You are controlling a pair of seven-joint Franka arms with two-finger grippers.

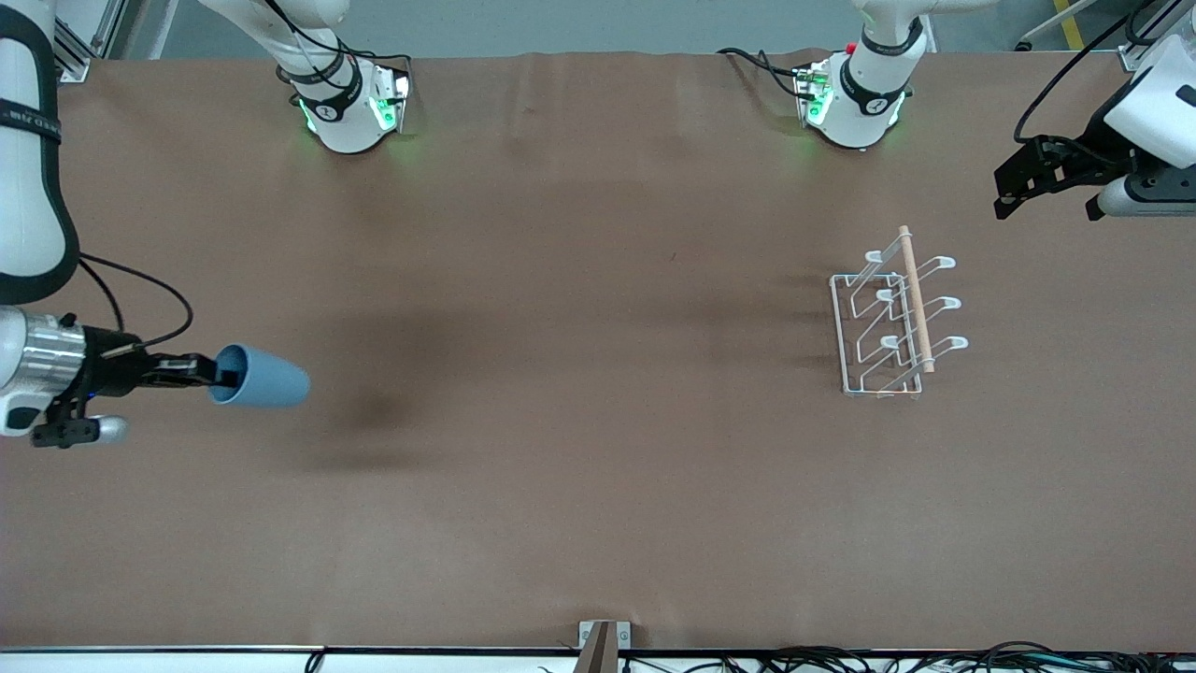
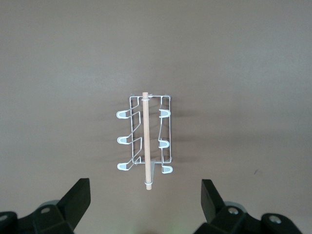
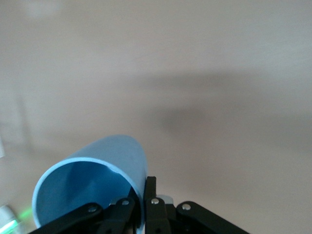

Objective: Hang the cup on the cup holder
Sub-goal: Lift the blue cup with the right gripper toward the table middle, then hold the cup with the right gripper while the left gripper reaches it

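Observation:
The light-blue cup (image 1: 262, 378) is held on its side above the table at the right arm's end. My right gripper (image 1: 220, 372) is shut on the cup's rim, one finger inside and one outside; the right wrist view shows the cup (image 3: 92, 187) pinched at its wall by my right gripper (image 3: 141, 197). The white wire cup holder (image 1: 892, 318) with its wooden rod stands on the table toward the left arm's end. My left gripper (image 1: 1046, 192) is open and empty, up in the air beside the holder. The left wrist view shows the holder (image 2: 145, 144) between the spread fingers of my left gripper (image 2: 146, 204).
A brown cloth (image 1: 579, 374) covers the whole table. The two arm bases (image 1: 350, 103) (image 1: 855, 98) stand at the table's edge farthest from the front camera. A small bracket (image 1: 604, 640) sits at the nearest edge, with cables along it.

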